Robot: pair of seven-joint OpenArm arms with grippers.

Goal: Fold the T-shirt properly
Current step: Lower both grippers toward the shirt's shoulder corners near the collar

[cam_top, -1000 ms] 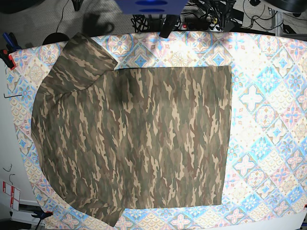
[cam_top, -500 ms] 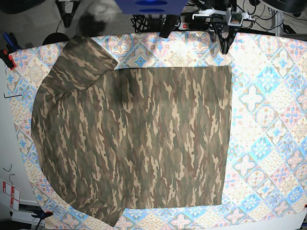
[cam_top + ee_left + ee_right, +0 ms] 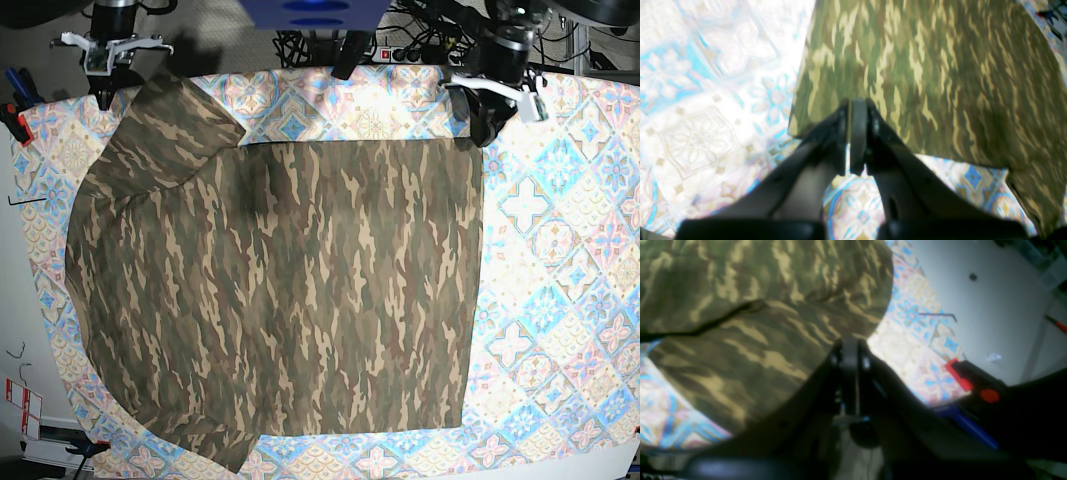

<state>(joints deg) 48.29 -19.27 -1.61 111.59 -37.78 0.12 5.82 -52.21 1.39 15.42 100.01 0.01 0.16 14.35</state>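
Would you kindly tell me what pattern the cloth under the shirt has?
Blue, pink and cream floral tiles on the patterned tablecloth; base view shows it best.

Matt camouflage cloth T-shirt (image 3: 290, 290) on smooth, perhaps slightly glossy tablecloth (image 3: 560, 250).

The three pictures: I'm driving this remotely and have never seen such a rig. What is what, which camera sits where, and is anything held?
The base view looks straight down on a table covered by a patterned tablecloth. On it lies the camouflage T-shirt, spread flat. Two robot arms reach in from the top edge. The left gripper is at the shirt's top right corner in that view; the right gripper is at top left, by the sleeve.

The other two pictures come from cameras on the wrists, looking along the fingers. The left wrist view shows the left gripper shut over the shirt's corner. The right wrist view shows the right gripper shut at the shirt's rounded edge. Neither picture shows cloth between the fingers, so nothing seems held.
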